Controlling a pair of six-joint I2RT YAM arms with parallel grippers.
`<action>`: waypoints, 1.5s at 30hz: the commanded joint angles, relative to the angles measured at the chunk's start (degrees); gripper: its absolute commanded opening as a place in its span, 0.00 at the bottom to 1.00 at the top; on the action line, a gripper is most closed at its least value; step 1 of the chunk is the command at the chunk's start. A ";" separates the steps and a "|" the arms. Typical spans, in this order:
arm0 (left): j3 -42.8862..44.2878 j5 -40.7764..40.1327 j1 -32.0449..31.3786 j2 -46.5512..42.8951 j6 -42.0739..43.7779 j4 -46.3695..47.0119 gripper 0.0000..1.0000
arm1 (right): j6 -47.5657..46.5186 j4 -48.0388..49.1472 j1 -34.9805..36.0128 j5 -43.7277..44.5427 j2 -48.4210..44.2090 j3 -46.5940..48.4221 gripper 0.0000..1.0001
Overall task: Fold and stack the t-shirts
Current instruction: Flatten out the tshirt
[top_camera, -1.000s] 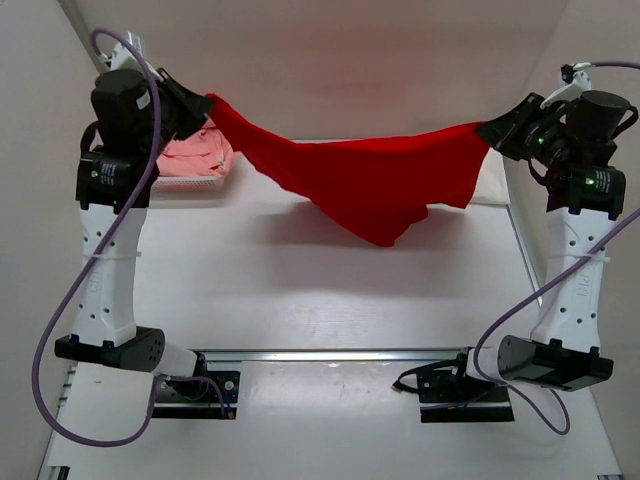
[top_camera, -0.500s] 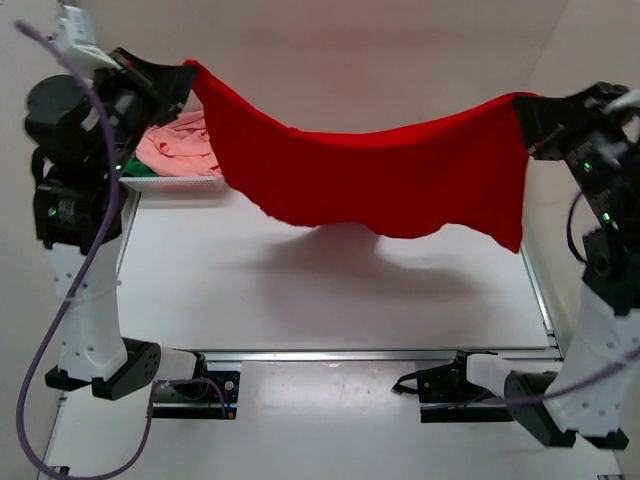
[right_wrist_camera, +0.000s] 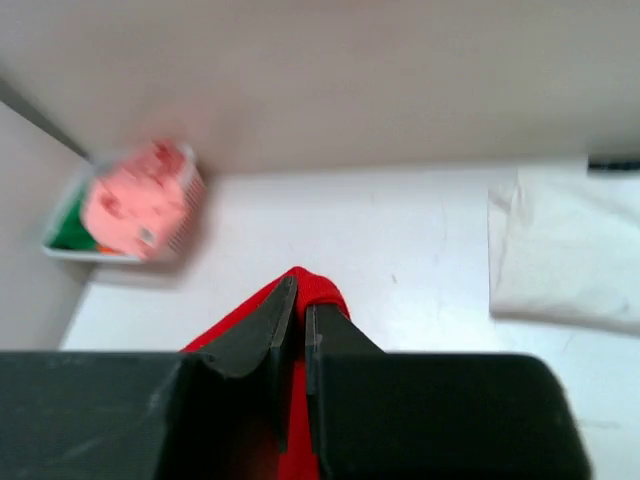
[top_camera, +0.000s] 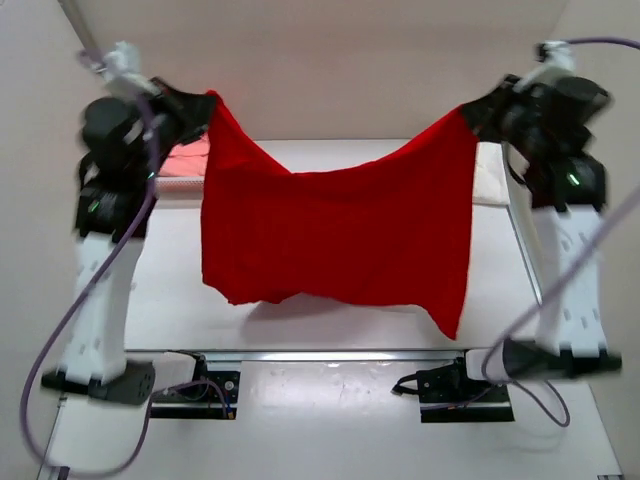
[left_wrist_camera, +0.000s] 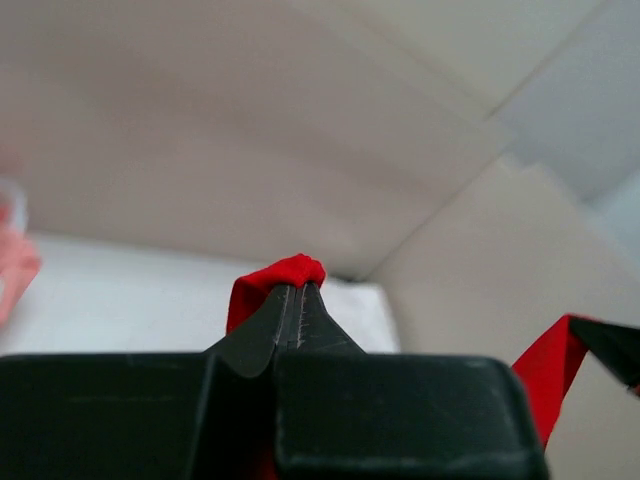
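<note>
Red shirt (top_camera: 335,240) hangs spread mid-air over the bench (top_camera: 170,300). Your left pincer (top_camera: 207,108) and right pincer (top_camera: 468,112) are each clamped on a top corner. Lower evenly, hem first, and pull taut so it lands flat. Bench white; basket (right_wrist_camera: 188,205) at 10 o'clock, cream shirt (right_wrist_camera: 560,260) at 2 o'clock; walls close.

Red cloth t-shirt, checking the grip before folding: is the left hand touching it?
Touching. The left wrist view shows the left hand shut on a bunch of the red cloth t-shirt, cloth poking out at the tips.
</note>
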 commanded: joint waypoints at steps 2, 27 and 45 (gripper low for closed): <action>14.05 -3.40 0.33 19.23 6.66 -7.56 0.00 | -4.93 1.14 2.00 2.71 13.48 6.06 0.00; 29.85 2.67 5.22 8.79 2.93 0.85 0.00 | -6.24 5.05 -13.66 -12.32 3.06 7.61 0.00; 25.21 2.86 4.78 18.26 6.46 -0.30 0.00 | -11.11 2.56 -0.87 -5.31 13.75 12.14 0.00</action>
